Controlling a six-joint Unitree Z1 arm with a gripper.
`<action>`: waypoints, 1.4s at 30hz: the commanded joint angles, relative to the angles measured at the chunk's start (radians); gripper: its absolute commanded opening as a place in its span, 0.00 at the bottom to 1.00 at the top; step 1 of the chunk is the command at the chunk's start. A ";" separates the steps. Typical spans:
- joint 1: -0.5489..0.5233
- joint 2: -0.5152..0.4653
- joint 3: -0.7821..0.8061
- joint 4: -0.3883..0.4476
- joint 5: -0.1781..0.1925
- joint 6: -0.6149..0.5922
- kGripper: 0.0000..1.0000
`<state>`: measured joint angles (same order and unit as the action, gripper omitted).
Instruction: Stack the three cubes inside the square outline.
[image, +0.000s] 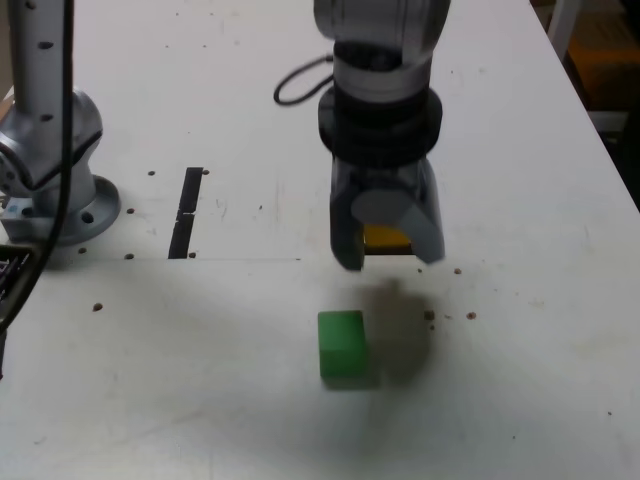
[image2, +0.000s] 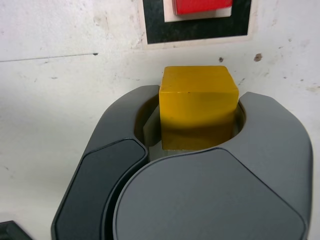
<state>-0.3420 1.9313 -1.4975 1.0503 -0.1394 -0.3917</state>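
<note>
- Exterior view: we are holding the gripper (image: 388, 243) above the white table (image: 520, 330), its fingers clamped on the yellow cube (image: 387, 238), which is showing between them. The green cube (image: 342, 346) is sitting on the table just below and toward the exterior view's left of the gripper, apart from it. The gripper is hiding the square outline and the red cube here.
- Wrist view: we are seeing the yellow cube (image2: 198, 106) gripped on two opposite sides, its far end sticking out past the fingers. Beyond it, the red cube (image2: 202, 6) is sitting inside the square outline (image2: 200, 32).
- Risk, as we are judging it: setting yellow down off-centre on red could topple it or push red across the outline. Descending too low could also knock the green cube.
</note>
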 joint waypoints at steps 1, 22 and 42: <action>0.003 -0.007 -0.025 0.024 0.019 -0.002 0.20; 0.164 0.067 -0.064 0.132 0.067 0.128 0.20; 0.230 0.115 -0.079 0.127 0.049 0.180 0.20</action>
<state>-0.1142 2.0504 -1.5782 1.1790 -0.0886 -0.2132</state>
